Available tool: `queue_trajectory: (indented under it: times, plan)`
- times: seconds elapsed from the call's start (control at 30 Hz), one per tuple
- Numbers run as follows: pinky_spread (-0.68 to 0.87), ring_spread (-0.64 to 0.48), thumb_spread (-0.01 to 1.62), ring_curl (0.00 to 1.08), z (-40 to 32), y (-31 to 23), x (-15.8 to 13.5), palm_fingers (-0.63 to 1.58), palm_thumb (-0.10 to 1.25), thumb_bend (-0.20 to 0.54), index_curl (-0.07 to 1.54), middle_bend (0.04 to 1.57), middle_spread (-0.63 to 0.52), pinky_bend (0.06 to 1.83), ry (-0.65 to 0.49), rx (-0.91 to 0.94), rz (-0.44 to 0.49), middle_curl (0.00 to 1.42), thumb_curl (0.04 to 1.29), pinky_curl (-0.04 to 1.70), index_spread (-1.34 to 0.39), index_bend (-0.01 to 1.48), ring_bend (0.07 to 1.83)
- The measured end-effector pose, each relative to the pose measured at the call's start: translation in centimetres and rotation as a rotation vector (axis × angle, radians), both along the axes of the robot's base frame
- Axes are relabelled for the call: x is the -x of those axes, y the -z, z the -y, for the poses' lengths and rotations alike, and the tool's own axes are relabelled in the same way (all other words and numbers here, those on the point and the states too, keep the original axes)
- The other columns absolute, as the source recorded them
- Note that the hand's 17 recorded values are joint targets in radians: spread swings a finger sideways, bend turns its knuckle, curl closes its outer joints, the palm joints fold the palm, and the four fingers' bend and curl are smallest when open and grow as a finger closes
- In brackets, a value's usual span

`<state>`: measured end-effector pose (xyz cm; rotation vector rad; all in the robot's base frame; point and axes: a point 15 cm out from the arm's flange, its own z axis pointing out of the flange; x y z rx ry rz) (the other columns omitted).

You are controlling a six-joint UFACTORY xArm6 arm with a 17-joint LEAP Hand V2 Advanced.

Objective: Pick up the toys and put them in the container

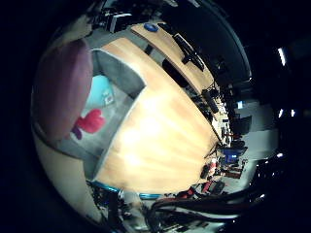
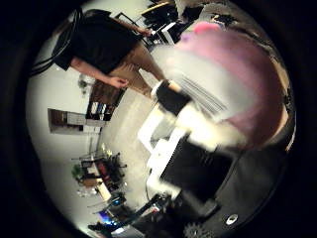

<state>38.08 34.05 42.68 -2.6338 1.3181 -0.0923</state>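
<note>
A soft pink toy (image 2: 238,79) fills much of the right thumb side palm view, close against the palm. My hand (image 2: 183,149) shows there as white and black fingers curled against the toy. In the right little finger side palm view a dark pink mass (image 1: 63,83), probably the same toy, hangs over a grey container (image 1: 126,78) on a wooden table (image 1: 165,126). A teal toy (image 1: 100,92) and a red toy (image 1: 89,121) lie inside the container.
A blue round object (image 1: 151,27) sits at the table's far end. Desks with screens and equipment (image 1: 228,155) stand beyond the table's edge. Shelving (image 2: 69,119) lines a far wall of the room.
</note>
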Motion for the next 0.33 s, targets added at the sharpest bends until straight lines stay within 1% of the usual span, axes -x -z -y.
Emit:
queue_trajectory:
  times: [0.03,0.07,0.1,0.13,0.2,0.3,0.33]
  plan:
    - [-0.27,-0.24,0.93,0.46,0.01,0.01,0.01,0.23,0.09,-0.095,0.71,0.46,-0.30,1.04,-0.006,0.001,0.000,0.65,0.26,0.47,-0.55,0.18,0.98]
    - [-0.11,-0.18,0.90,0.40,0.03,0.04,0.04,0.13,0.03,-0.076,0.67,0.41,-0.25,1.02,-0.014,0.003,0.000,0.61,0.26,0.45,-0.55,0.19,0.85]
    - [-0.07,-0.16,0.89,0.39,0.07,0.07,0.08,0.12,0.02,-0.072,0.66,0.40,-0.23,1.02,-0.021,0.006,-0.001,0.60,0.26,0.44,-0.55,0.19,0.82]
    - [0.02,-0.11,0.87,0.35,0.12,0.13,0.14,0.08,0.00,-0.064,0.64,0.38,-0.20,1.01,-0.028,0.010,-0.002,0.58,0.26,0.42,-0.54,0.20,0.75]
    - [0.15,-0.04,0.85,0.31,0.28,0.36,0.42,0.07,-0.02,-0.050,0.60,0.35,-0.15,1.00,-0.047,0.022,-0.012,0.55,0.26,0.39,-0.53,0.19,0.68]
    - [0.27,0.01,0.84,0.28,0.30,0.61,0.54,0.08,-0.02,-0.047,0.56,0.33,-0.11,0.98,-0.054,0.028,-0.018,0.51,0.27,0.36,-0.52,0.18,0.63]
    - [0.29,0.02,0.83,0.28,0.27,0.68,0.61,0.08,-0.02,-0.046,0.55,0.32,-0.10,0.97,-0.055,0.030,-0.019,0.51,0.27,0.36,-0.51,0.18,0.63]
